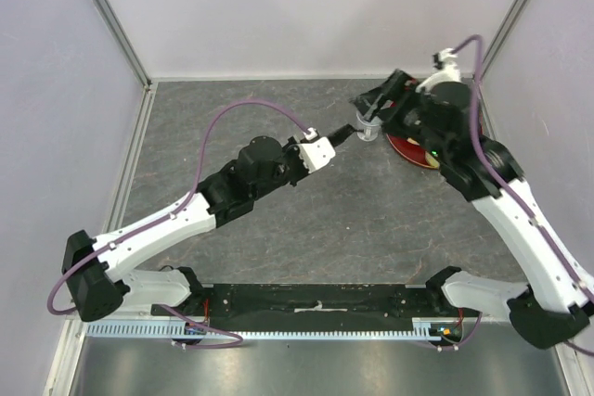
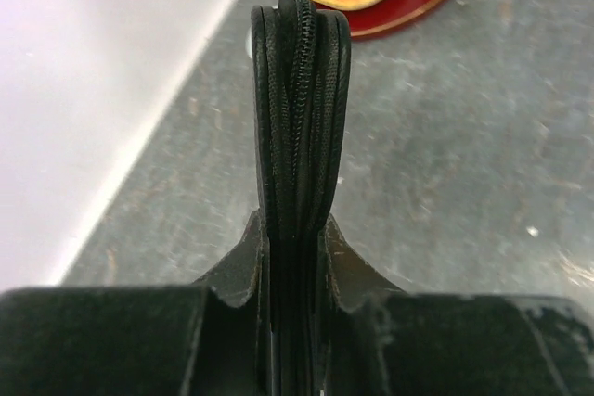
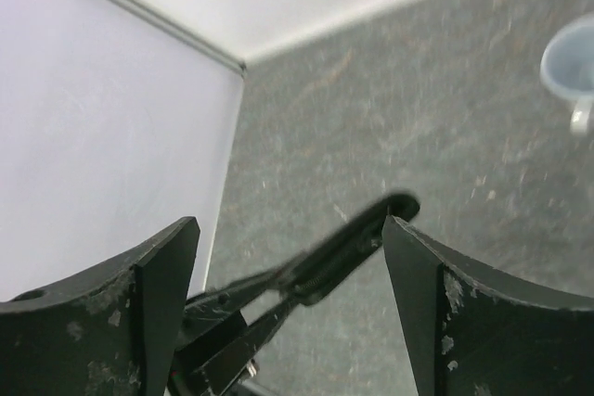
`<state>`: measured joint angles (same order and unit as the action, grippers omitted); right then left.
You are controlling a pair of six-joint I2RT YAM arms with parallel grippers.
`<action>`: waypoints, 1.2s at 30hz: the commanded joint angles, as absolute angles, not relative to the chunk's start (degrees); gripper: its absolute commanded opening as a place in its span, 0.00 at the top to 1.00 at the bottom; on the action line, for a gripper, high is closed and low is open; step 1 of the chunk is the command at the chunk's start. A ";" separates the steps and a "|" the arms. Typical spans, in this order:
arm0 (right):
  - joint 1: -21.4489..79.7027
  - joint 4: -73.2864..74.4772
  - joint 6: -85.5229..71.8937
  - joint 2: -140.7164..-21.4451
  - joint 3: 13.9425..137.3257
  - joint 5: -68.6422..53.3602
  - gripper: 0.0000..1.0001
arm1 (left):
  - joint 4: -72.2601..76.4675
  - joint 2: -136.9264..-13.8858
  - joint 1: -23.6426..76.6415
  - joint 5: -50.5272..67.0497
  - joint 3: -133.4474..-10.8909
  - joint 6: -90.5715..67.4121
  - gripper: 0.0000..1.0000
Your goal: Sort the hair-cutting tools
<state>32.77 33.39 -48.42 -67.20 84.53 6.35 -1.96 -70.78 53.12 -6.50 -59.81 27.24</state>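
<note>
Left gripper: clamped narrow on the black zippered case, held on edge, past the table's middle toward its far right corner.
Red plate: just beyond the case's zipper end, near the table's right edge; orange and yellow-green things lie on it.
Cup: pale, just left of the plate.
Right gripper: jaws wide, at the far right corner, gripping nothing.
The case's free end: between the spread fingers, touching neither.

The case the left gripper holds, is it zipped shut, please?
Shut: the case has its zip closed along the whole visible edge.
</note>
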 commanded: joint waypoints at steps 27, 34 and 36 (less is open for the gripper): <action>28.83 20.05 -30.06 -54.85 65.31 -45.52 0.17 | -41.29 -58.53 53.17 18.81 -76.37 13.89 0.98; 28.83 17.76 -29.27 -52.99 57.05 -50.36 0.18 | -53.43 -62.31 53.17 20.48 -77.52 8.27 0.98; 28.83 16.27 -29.18 -53.35 54.25 -50.01 0.20 | -55.19 -63.98 53.17 21.36 -76.91 7.04 0.98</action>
